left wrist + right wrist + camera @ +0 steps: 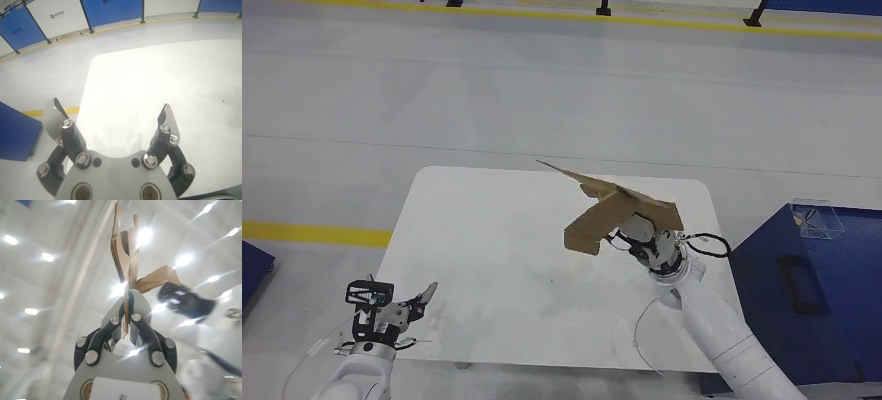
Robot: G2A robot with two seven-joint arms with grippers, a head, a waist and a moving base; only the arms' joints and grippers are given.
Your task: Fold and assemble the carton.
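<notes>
Right end effector is clamped hard on a thin edge of the carton. It holds the brown cardboard in the air above the 3 o'clock side of the counter. Seen from the wrist, the end effector has only a narrow strip of the carton between its pads, and several flaps splay out above at odd angles. The piece looks more like a loose, half-flat blank than a box, so I'd say the folding has barely begun.

My worry is that grip. With so little board pinched and so much hanging free, the carton could pivot or slide out once anything pushes on a flap. A panel could also crease off its score line. The other arm is well apart, so nothing braces the free side.

The right arm rises from about 5 o'clock. Its wrist is tipped so the end effector points up toward the ceiling lights. The left arm sits at the 7 o'clock corner. The left end effector is spread wide and empty just over the counter edge, aimed across toward 1 o'clock.
</notes>
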